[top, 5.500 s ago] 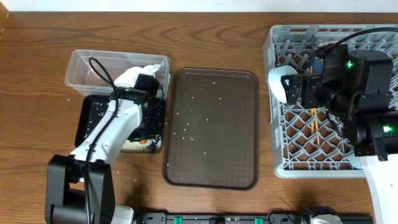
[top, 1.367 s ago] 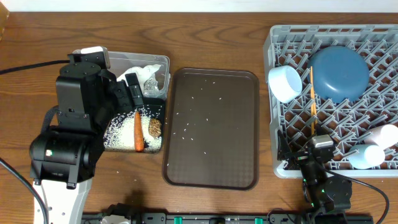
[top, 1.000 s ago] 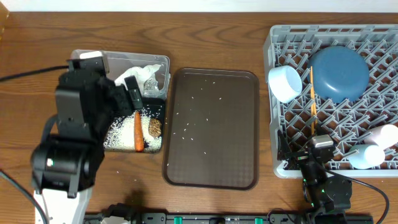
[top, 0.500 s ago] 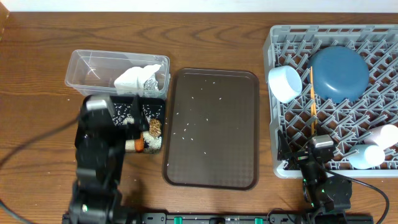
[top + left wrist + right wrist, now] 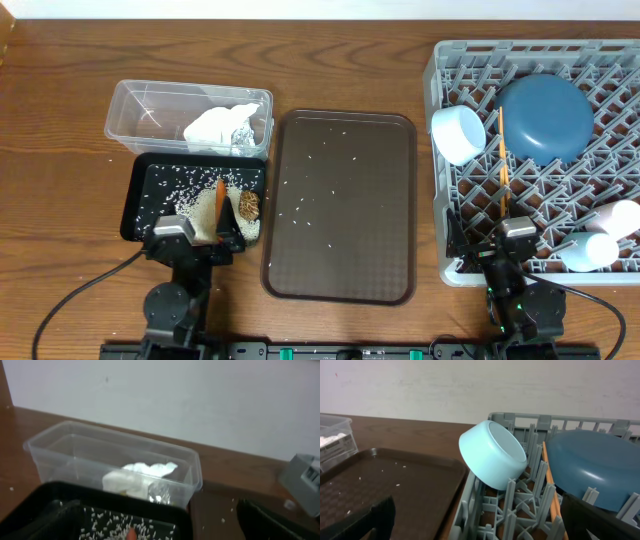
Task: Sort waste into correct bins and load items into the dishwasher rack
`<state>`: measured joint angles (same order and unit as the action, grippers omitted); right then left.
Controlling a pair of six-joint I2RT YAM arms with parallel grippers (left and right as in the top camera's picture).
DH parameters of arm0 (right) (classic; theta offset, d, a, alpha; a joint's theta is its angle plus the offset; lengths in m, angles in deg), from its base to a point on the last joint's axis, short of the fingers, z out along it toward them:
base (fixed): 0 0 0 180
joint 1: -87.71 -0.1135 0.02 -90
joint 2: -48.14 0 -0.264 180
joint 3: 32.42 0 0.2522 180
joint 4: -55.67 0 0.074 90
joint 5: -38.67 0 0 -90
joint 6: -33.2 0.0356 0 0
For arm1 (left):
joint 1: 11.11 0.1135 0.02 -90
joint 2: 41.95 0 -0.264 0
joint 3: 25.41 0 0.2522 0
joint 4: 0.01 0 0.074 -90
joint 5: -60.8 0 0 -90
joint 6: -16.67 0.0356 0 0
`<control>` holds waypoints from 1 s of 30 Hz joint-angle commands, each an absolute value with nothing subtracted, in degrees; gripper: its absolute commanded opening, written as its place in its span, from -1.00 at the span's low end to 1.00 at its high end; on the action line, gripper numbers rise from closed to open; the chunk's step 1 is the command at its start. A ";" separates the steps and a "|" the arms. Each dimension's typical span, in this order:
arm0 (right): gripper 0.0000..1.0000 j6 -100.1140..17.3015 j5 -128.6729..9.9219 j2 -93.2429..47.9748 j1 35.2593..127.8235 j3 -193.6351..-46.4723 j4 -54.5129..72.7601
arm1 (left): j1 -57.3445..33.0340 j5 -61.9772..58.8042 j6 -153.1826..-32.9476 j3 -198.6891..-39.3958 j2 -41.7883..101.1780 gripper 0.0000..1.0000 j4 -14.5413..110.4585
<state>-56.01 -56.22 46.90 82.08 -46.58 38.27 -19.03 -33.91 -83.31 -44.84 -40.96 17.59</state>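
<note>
The clear bin holds crumpled white paper. In front of it the black bin holds loose rice, the orange carrot and the brown lump. My left gripper is held up at the black bin's front edge, open and empty. In the left wrist view, the black bin's rim runs in front of the clear bin. The dishwasher rack carries the blue dish, white bowl, chopsticks and cups. My right gripper rests open at the rack's front left corner.
A flat dark brown tray with scattered rice grains lies between the bins and the rack. In the right wrist view, the tray lies left of the rack wall, with the bowl and blue dish behind.
My left arm has risen, with its gripper over the black bin's front edge. The right arm has moved down to the rack's front corner.
</note>
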 commanded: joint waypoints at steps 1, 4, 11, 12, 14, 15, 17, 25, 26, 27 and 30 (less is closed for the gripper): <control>0.98 -56.66 -55.85 47.10 82.45 -46.49 38.05 | -18.90 -34.00 -81.93 -41.73 -41.88 0.96 15.18; 0.99 -56.66 -55.85 47.10 82.43 -46.49 38.03 | -18.94 -33.96 -81.97 -39.42 -41.88 0.96 15.91; 0.98 -56.66 -55.85 47.10 82.43 -46.49 38.03 | -18.94 -33.69 -82.08 -39.40 -41.88 0.96 17.39; 0.98 -56.66 -55.85 47.10 82.43 -46.49 38.05 | -18.94 -33.69 -82.08 -39.40 -41.88 0.96 17.39; 0.99 -56.66 -55.85 47.10 82.45 -46.49 38.05 | -18.94 -33.69 -82.08 -39.40 -41.88 0.96 17.39; 0.98 -56.66 -55.85 47.10 82.43 -46.49 38.03 | -18.94 -33.69 -82.08 -39.40 -41.88 0.96 17.39; 0.99 -56.66 -55.85 47.10 82.45 -46.49 38.03 | -18.94 -33.69 -82.08 -39.40 -41.88 0.96 17.39; 0.98 -56.66 -55.85 47.10 82.45 -46.49 38.03 | -18.94 -33.72 -82.08 -39.40 -41.79 0.96 17.41; 0.98 -56.66 -55.85 47.10 82.45 -46.49 38.03 | -18.94 -33.69 -82.08 -39.40 -41.72 0.96 17.41; 0.99 -56.66 -55.85 47.10 82.45 -46.49 38.03 | -18.94 -33.72 -82.08 -39.40 -41.72 0.96 17.41; 0.98 -56.66 -55.85 47.10 82.45 -46.49 38.03 | -18.94 -33.69 -82.08 -39.40 -41.72 0.96 17.41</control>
<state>-56.01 -56.22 46.90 82.08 -46.58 38.27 -19.03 -33.63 -82.48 -40.58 -41.33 15.29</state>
